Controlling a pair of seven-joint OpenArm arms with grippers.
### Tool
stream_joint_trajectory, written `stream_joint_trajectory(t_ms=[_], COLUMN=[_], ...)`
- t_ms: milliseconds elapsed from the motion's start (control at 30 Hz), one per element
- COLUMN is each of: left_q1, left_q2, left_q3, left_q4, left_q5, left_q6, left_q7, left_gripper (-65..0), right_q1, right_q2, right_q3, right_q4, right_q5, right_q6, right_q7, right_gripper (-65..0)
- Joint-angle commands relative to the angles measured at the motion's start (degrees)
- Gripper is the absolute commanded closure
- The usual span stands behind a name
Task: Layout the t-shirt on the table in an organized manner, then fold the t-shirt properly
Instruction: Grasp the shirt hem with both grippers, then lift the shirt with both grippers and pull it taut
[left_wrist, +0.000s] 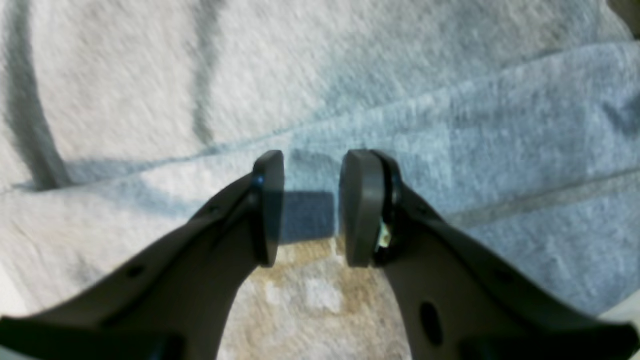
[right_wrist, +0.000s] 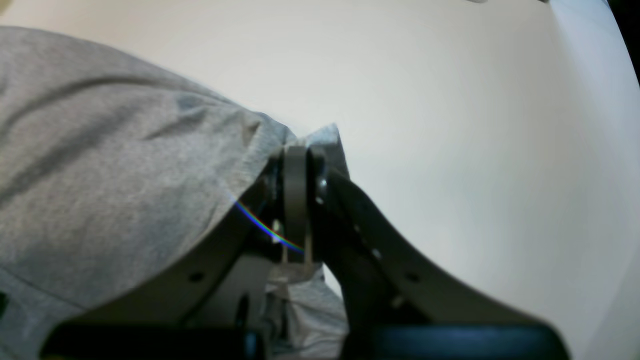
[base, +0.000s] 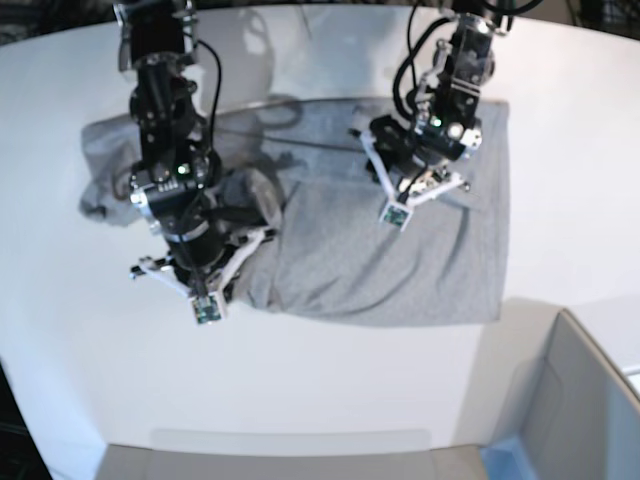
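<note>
The robot was in the laying-out step, because the t-shirt (base: 400, 250) lay bunched and wrinkled on the table (base: 90, 350), not flat yet. The shirt sat in the middle of the table, with a crumpled lump out toward nine o'clock. The right gripper (right_wrist: 300, 165) was pinched tight on an edge of the shirt. The left gripper (left_wrist: 311, 200) hung well above the cloth with its jaws apart, holding nothing. Next, the robot would probably need to pull that pinched edge outward to spread the lump (and the free gripper could pin or grab another edge). Only the right wrist view showed the cloth caught in the jaws. Only the base view showed the whole shirt and a grey bin (base: 580, 420) at five o'clock.
</note>
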Motion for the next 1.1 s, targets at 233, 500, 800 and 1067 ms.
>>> stream_joint_trajectory(t_ms=[233,500,800,1067], left_q1=[-14.6,-27.2,-37.8,-42.4], left_q2=[0.0,-0.5,-6.1,-7.9], left_q3=[-10.0,-14.3,-14.5,-14.0], left_q4=[1.6,-17.3,-49.2,-59.5], left_q5=[0.2,0.5,0.4,0.1], left_q6=[0.1,0.0,4.3,8.8], left_q7=[-2.0,-11.3,-25.2,-32.7], left_gripper=[-21.8,-32.6,-38.0,-38.0], right_q1=[6.0,7.3,7.2,6.8], right_q2=[2.8,5.9,7.6,7.6], right_q3=[5.6,9.9,10.0,10.0], right_q4=[-3.1,-8.4,-10.0,-10.2], right_q5=[0.2,9.0,10.9,10.9], right_q6=[0.1,0.2,0.1,0.1], right_q7=[2.1,2.1,2.1,2.1], right_gripper=[0.0,0.0,0.0,0.0])
